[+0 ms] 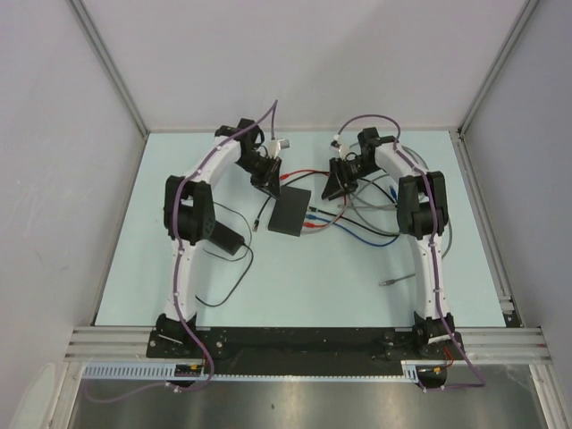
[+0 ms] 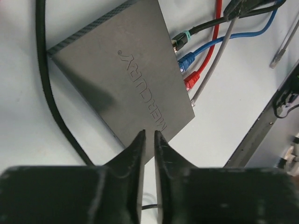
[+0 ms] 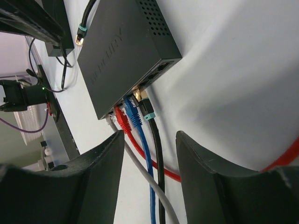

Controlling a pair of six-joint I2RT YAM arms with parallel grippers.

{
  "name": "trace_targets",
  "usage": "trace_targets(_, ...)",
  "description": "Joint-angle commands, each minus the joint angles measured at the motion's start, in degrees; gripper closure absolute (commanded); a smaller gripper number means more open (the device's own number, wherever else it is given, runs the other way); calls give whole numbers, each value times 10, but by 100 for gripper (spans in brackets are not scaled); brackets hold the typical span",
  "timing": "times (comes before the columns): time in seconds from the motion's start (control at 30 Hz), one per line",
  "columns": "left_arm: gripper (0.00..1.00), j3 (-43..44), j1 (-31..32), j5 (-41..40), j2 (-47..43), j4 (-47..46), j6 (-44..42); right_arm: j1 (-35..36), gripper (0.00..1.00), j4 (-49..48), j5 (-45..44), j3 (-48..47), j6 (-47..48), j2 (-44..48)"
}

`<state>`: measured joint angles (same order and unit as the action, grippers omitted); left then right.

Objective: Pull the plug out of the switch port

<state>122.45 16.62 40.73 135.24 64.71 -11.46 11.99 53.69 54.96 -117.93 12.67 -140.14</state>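
Note:
The flat black switch (image 1: 290, 212) lies mid-table and also shows in the left wrist view (image 2: 121, 70) and the right wrist view (image 3: 117, 51). Several plugs sit in its right-hand ports: black with a teal band (image 3: 145, 107), blue (image 3: 133, 111), red (image 3: 122, 120) and grey (image 3: 111, 120). My right gripper (image 3: 149, 137) is open just behind these plugs, and the blue, black, red and grey cables run below its fingers without touching them. My left gripper (image 2: 149, 134) is shut and empty over the switch's far-left corner (image 1: 268, 186).
A smaller black power adapter (image 1: 219, 237) with a thin black cord lies left of the switch. A loose teal-banded plug (image 3: 81, 35) lies at the switch's left side. A loose grey plug end (image 1: 389, 281) lies front right. Cables loop right of the switch (image 1: 375, 223).

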Motion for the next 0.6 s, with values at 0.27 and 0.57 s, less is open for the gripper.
trace_targets(0.27,97,-19,12,14,41,22,-10,37,48,5,8,-48,20,-62)
trace_targets(0.57,97,-16,19,-2,46,18,-10,41,49,7,-4,-49,24,-80)
